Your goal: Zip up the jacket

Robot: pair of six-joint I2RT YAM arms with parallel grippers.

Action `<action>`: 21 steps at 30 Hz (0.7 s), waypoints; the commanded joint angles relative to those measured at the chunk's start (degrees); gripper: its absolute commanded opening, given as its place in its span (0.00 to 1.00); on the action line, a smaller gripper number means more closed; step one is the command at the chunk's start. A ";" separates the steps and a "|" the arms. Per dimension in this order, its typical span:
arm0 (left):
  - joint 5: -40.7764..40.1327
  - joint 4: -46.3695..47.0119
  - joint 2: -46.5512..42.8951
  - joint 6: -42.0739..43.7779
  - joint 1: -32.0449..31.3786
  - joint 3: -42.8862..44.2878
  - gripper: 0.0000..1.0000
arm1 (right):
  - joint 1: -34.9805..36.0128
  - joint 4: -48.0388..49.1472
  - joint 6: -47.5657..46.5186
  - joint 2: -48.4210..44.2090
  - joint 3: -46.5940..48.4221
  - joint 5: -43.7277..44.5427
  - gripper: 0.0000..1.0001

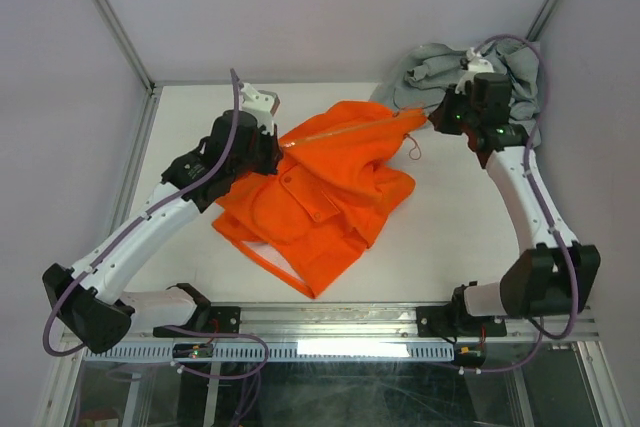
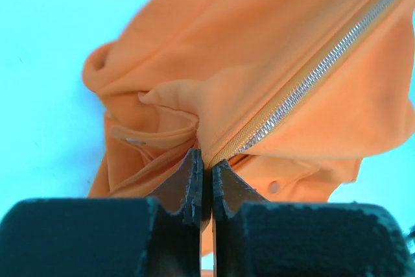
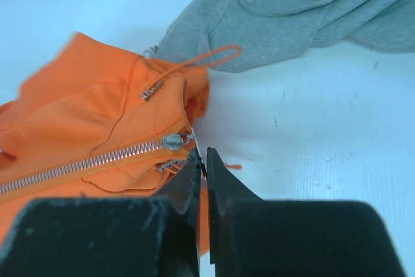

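Observation:
The orange jacket (image 1: 330, 182) lies crumpled mid-table, its zipper (image 1: 340, 129) stretched in a line between my two grippers. My left gripper (image 1: 272, 144) is shut on the jacket fabric at the zipper's left end; in the left wrist view the jaws (image 2: 206, 163) pinch orange cloth where the closed silver teeth (image 2: 311, 76) begin. My right gripper (image 1: 430, 122) is at the zipper's right end. In the right wrist view it (image 3: 202, 160) is shut on the thin metal pull tab of the slider (image 3: 174, 141), with closed teeth (image 3: 78, 165) running left. A drawcord (image 3: 194, 63) loops beside it.
A light grey garment (image 1: 440, 67) is heaped at the table's back right, just behind my right gripper, and also shows in the right wrist view (image 3: 292, 11). White table surface (image 1: 450, 237) lies right of and in front of the jacket. Enclosure walls stand at the back and sides.

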 commanded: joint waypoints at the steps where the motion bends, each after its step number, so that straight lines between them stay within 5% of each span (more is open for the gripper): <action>1: -12.93 -4.79 -2.79 6.59 2.82 6.17 0.00 | -8.93 1.20 -0.88 -11.90 1.47 8.36 0.00; 12: 12.19 4.64 -7.66 6.92 2.77 -7.55 0.02 | -9.05 2.40 5.87 -29.90 -15.77 -8.98 0.00; 16: 21.95 10.16 -6.62 1.27 2.77 -15.12 0.21 | -9.05 5.84 9.73 -35.91 -25.11 -9.40 0.02; 18: 23.87 11.13 -6.48 -0.87 2.78 -16.73 0.26 | -9.05 7.03 10.40 -39.06 -27.90 -8.92 0.11; 21: 20.89 11.25 -8.85 -1.98 2.77 -16.92 0.46 | -9.04 6.41 8.97 -41.80 -28.66 -7.66 0.30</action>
